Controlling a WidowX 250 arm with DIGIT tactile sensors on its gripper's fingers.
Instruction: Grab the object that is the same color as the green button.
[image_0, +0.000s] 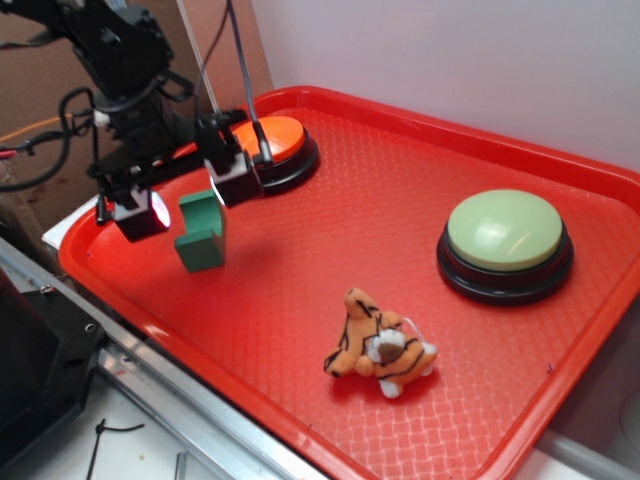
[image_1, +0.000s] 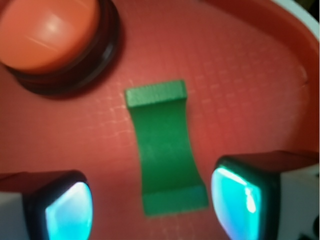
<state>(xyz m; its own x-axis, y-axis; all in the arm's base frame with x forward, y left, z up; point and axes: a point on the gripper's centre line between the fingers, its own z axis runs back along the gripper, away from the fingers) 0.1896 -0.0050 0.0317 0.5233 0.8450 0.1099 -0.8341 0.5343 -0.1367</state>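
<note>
The dark green U-shaped block (image_0: 202, 233) stands on the red tray (image_0: 330, 210) at its left side. In the wrist view the block (image_1: 164, 150) lies lengthwise below me, its near end between my two fingers. My gripper (image_0: 190, 196) is open and hangs just above the block, one finger on each side, not touching it. In the wrist view the gripper (image_1: 152, 205) shows glowing cyan pads (image_1: 235, 200) with a gap to the block on both sides. The pale green dome button (image_0: 505, 232) sits at the tray's right.
An orange dome button (image_0: 276, 142) with a black base stands just behind my gripper, also in the wrist view (image_1: 50, 35). An orange striped plush tiger (image_0: 380, 350) lies near the tray's front. The tray's raised rim (image_0: 100, 285) runs close on the left.
</note>
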